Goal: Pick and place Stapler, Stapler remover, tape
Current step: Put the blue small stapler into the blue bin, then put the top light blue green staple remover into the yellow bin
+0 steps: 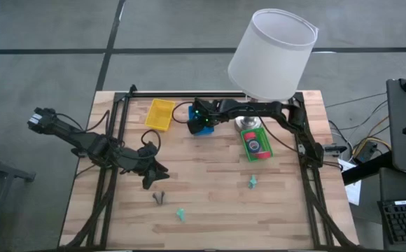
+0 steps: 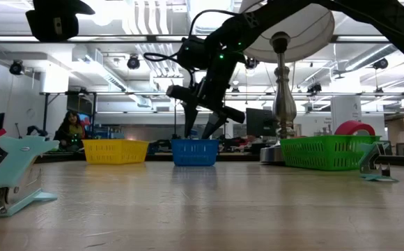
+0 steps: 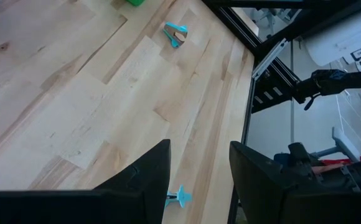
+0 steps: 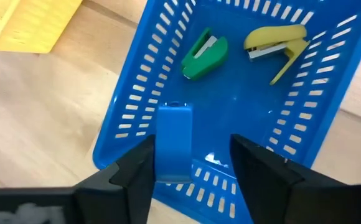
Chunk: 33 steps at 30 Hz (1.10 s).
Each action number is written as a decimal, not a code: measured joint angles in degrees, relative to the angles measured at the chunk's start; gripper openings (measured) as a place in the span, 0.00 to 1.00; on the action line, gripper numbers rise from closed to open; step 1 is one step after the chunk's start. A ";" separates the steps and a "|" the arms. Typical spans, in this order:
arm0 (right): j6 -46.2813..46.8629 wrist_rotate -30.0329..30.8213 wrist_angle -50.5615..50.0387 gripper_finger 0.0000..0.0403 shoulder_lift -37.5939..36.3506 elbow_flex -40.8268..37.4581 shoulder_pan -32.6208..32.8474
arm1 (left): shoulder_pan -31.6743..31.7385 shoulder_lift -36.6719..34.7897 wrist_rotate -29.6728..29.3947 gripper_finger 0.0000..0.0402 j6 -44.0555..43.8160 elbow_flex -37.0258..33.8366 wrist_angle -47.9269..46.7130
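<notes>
Staplers first: I see a blue stapler between the fingers of my right gripper, directly over the blue basket at the far middle of the table. The jaws stand wide apart and I see a gap on the one side, so I can't say it is gripped. In the basket lie 2 more, a green stapler and a yellow stapler, well apart from each other on the basket floor.

Tape next: a red tape roll pokes above the rim of the green basket, right of the blue one, beside the lamp. A yellow basket sits left of the blue one.

My left gripper hangs over the near left part of the table, fingers wide, holding nothing. Past it I see 2 teal staple removers on the wood: 1 staple remover toward the right, another teal remover just beyond the fingertips. From above, a small dark item lies near that gripper; I can't tell what it is.
</notes>
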 joint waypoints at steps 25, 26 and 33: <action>-3.70 2.67 5.83 0.51 -0.70 0.35 12.59 | -0.02 0.00 0.00 0.42 0.93 0.00 -0.02; -4.44 2.59 5.85 0.51 -0.76 0.66 13.61 | -0.04 0.00 0.00 0.42 0.96 0.00 -0.02; -5.38 -1.18 0.07 0.51 -1.83 1.10 21.16 | -0.04 0.00 0.00 0.42 2.06 0.00 -0.02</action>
